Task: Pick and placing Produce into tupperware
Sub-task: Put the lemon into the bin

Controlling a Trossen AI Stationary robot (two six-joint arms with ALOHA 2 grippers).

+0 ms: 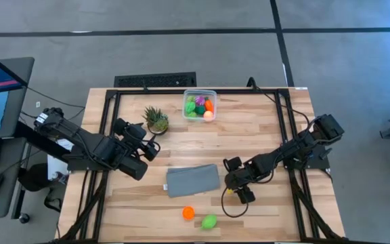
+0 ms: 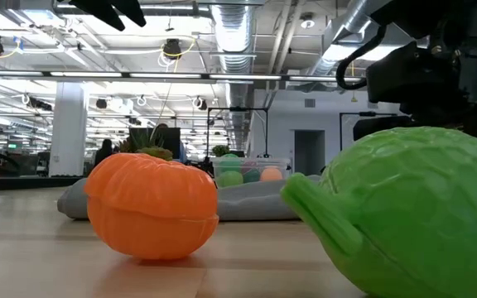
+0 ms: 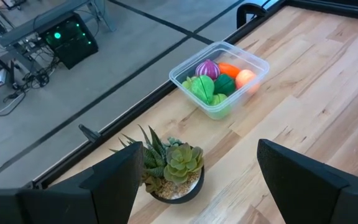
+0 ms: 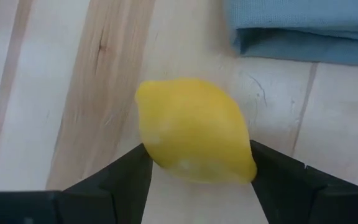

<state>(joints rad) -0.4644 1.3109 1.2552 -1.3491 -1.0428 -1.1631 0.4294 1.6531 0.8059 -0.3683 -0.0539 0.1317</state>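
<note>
The right gripper (image 4: pixel 197 171) was down over the table (image 1: pixel 263 129), just beside the near right corner of the grey cloth (image 1: pixel 192 180). Between its dark fingers (image 4: pixel 120 177) lay a yellow lemon (image 4: pixel 194 130), both fingers still part open around it in the right wrist view, so it was not yet clasped. The lemon's long axis ran crosswise between the fingers, slightly slanted, one pointed tip toward each finger.

Near the front edge lay an orange toy fruit (image 1: pixel 188 213) and a green toy vegetable (image 1: pixel 209 221), close together but apart. In the low view the green one's stubby stem pointed toward the orange one.

The tupperware (image 1: pixel 212 95) stood at the table's far edge, holding a purple piece (image 3: pixel 207 68), green pieces, an orange one and a pale pink one. A potted plant (image 1: pixel 156 120) stood near it.

The left gripper (image 3: pixel 194 180) hung above the table close to the plant, jaws apart, nothing between them.
</note>
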